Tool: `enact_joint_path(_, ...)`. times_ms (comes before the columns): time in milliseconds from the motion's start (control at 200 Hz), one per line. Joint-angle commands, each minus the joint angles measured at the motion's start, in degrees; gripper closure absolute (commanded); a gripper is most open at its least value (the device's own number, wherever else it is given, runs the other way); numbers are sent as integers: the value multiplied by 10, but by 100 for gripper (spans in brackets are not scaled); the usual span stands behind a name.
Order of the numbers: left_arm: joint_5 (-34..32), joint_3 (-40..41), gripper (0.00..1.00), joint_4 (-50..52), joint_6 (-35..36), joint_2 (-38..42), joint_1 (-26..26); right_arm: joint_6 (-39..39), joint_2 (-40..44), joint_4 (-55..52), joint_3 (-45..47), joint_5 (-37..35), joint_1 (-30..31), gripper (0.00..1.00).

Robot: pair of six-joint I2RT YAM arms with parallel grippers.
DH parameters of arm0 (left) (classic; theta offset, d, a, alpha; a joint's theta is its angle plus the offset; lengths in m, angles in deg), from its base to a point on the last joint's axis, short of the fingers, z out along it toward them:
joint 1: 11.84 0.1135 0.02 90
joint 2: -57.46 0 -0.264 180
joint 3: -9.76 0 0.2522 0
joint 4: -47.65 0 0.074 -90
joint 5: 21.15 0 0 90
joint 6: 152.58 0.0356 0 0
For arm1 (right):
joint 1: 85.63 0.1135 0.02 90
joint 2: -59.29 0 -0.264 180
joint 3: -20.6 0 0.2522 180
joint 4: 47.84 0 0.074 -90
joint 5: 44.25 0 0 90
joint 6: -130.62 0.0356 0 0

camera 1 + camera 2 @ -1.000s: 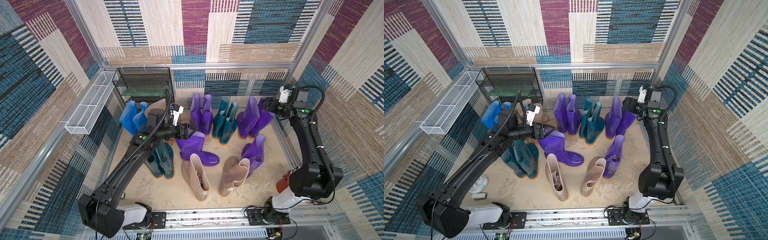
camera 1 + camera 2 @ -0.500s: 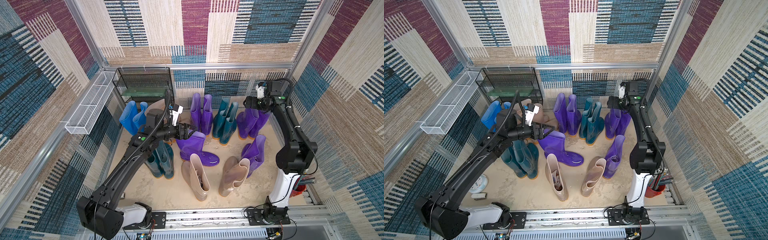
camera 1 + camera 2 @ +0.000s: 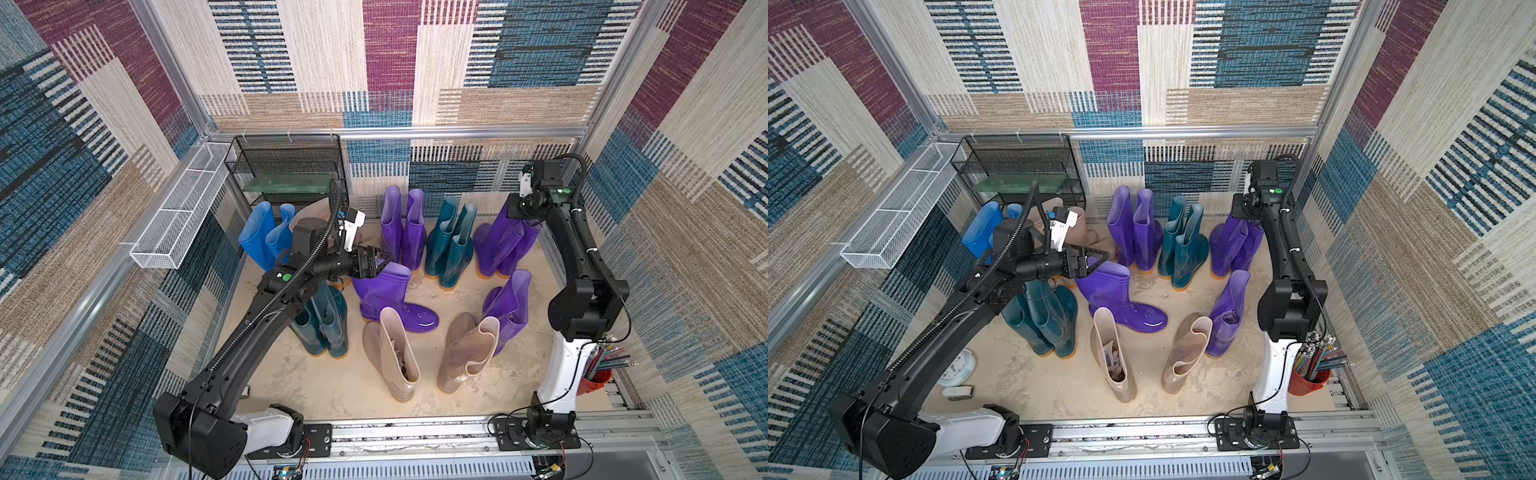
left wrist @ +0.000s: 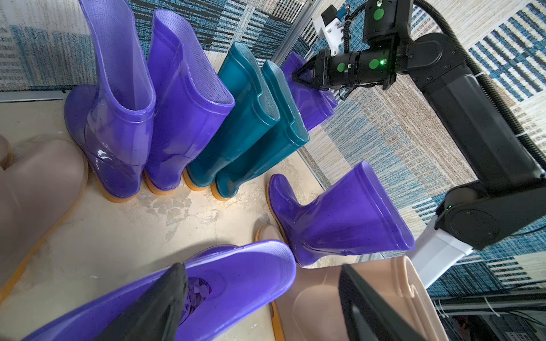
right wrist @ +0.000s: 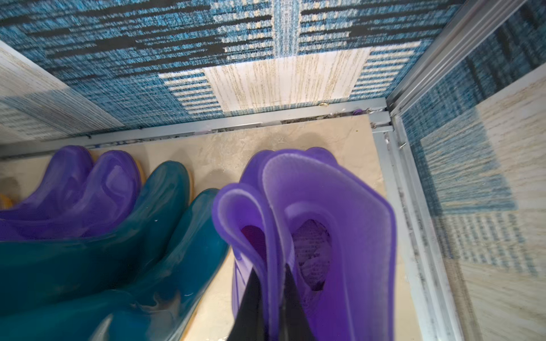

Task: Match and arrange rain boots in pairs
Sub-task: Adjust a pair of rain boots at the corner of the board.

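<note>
Near the floor's far right corner the right gripper (image 5: 270, 271) pinches a purple pair (image 5: 339, 221); mid-floor the left gripper (image 4: 260, 267), spread at a lone purple boot (image 3: 386, 293), might topple it if tugging sideways.

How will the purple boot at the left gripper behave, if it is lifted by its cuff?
The boot probably flexes: the beige boot nearby has its cuff folded in. Its glossy surface may slip in the left gripper. Its foot sticks out sideways, so it will likely hang tilted.
</note>
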Motion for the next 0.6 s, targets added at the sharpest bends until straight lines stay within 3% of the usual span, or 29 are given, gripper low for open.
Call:
enact_joint_path(0,-2,1,17,-15,4,-3,0,-76,-8,100,-12,-36,11,100)
enact_joint_path(170,-3,0,17,-13,6,-5,1,-108,-38,89,-64,-130,33,100)
enact_joint_path(351,0,-1,17,-13,4,-8,0,-145,-49,89,-69,-126,32,100)
enact_joint_path(591,2,-2,17,-15,3,-17,0,-202,-8,137,-8,-150,31,98)
